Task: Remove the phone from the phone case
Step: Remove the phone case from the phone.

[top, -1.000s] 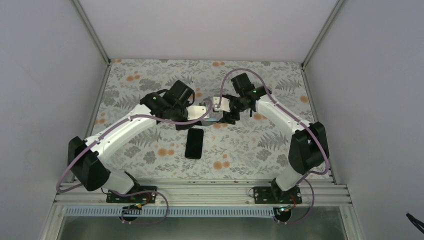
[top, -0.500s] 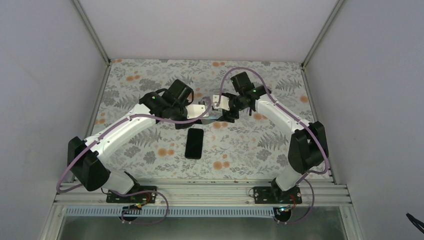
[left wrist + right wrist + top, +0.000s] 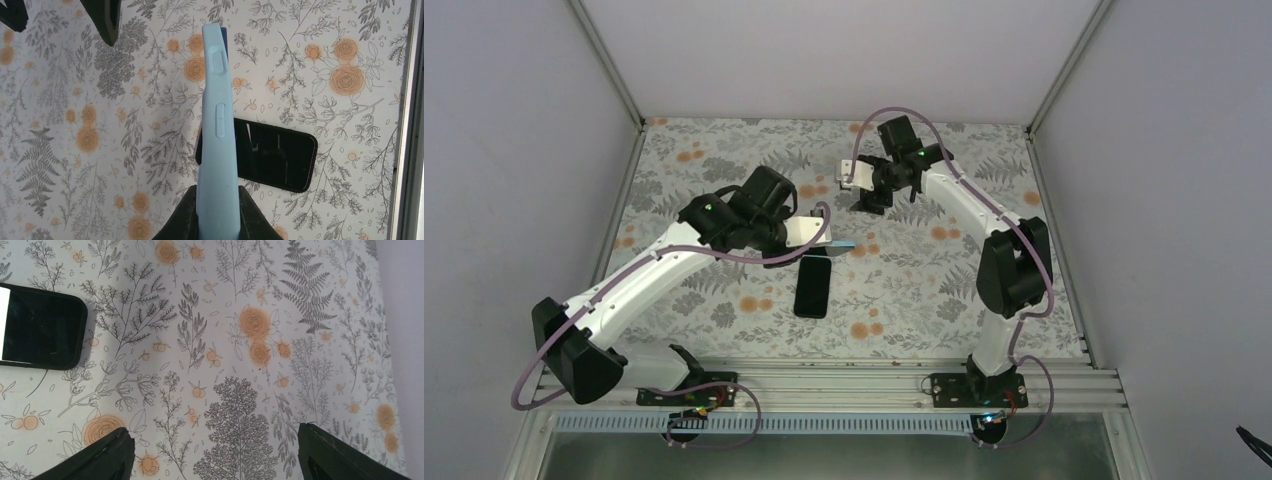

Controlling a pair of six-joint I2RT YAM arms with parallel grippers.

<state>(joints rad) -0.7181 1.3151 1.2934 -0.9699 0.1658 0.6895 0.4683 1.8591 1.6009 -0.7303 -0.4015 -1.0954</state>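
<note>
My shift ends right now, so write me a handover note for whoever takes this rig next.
Grippers: left gripper is shut on the phone case, held edge-on above the table. The right gripper is open and empty, over the far part of the table.
Things: the phone lies flat on the table, apart from the case.
Done: the phone is out of the case.
Left: probably only setting the case down and pulling both arms back.
</note>
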